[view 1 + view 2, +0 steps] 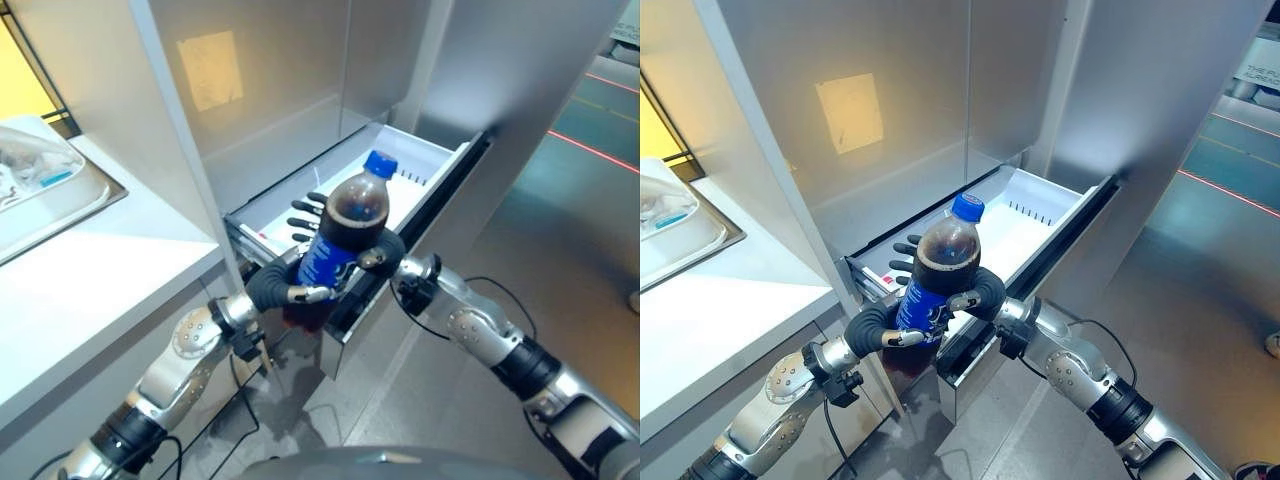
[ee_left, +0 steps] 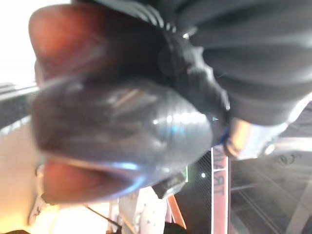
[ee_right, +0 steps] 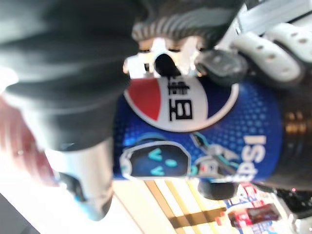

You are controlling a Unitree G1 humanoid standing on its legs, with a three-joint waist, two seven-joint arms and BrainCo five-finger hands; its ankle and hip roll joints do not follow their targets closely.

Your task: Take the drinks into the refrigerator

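A cola bottle (image 1: pixel 352 215) with a blue cap and blue label stands upright over the front edge of the refrigerator's open white drawer (image 1: pixel 440 165). My right hand (image 1: pixel 386 248) comes from the right with its fingers straight behind the bottle, pointing left over the drawer. My left hand (image 1: pixel 268 285) is under and behind the bottle's lower part, with its fingers (image 1: pixel 305 215) half curled round it and its thumb resting on the label. The bottle's dark base (image 2: pixel 117 131) shows close in the left wrist view.
A white counter (image 1: pixel 90 270) with a clear-plastic-filled tray (image 1: pixel 40 180) lies to the left. The steel refrigerator front (image 1: pixel 270 90) rises behind the drawer and a steel panel (image 1: pixel 520 100) stands to the right. A small red and white pack (image 1: pixel 872 278) lies in the drawer's near corner.
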